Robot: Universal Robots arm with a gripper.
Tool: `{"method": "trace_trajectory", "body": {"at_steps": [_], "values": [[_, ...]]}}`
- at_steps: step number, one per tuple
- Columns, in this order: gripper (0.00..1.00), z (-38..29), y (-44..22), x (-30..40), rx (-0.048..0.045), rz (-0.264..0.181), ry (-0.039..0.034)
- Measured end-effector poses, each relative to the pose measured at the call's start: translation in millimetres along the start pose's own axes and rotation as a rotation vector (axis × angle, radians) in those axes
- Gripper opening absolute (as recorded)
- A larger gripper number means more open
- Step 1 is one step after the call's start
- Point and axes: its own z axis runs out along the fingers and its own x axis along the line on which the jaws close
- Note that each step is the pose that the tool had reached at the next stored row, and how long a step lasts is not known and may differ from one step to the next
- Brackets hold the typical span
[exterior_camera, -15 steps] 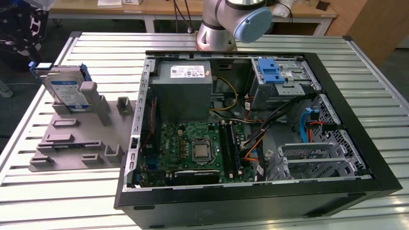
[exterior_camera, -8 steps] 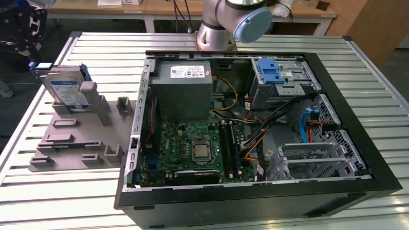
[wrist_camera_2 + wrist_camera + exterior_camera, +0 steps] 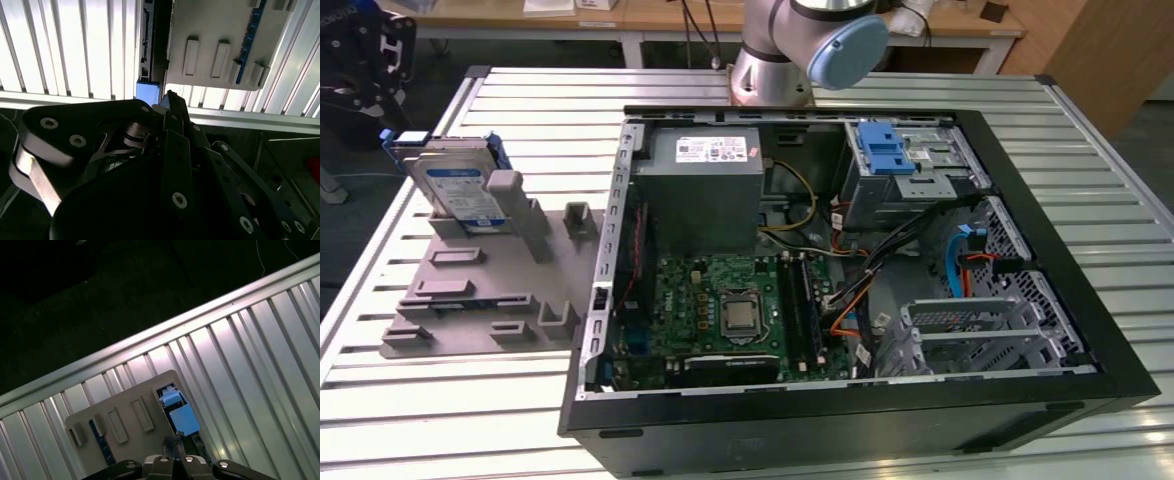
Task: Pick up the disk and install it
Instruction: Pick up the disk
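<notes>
The disk (image 3: 460, 190) stands upright in 1 slot of the grey holder (image 3: 467, 300), which lies on the slatted table (image 3: 454, 400) just beside the open case (image 3: 854, 280), on the exterior view's left. The claw (image 3: 170, 97) hangs near the disk's blue top edge, drawn narrow, tips together, holding nothing.

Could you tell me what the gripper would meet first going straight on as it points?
The gripper would most likely meet the disk, standing on edge in the grey holder; depth is unclear.
</notes>
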Motion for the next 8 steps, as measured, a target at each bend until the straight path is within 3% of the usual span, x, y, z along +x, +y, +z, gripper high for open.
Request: {"method": "trace_trajectory", "body": {"at_steps": [8], "values": [[0.11,0.0,0.0,0.0,0.0021,-0.061,0.001]]}}
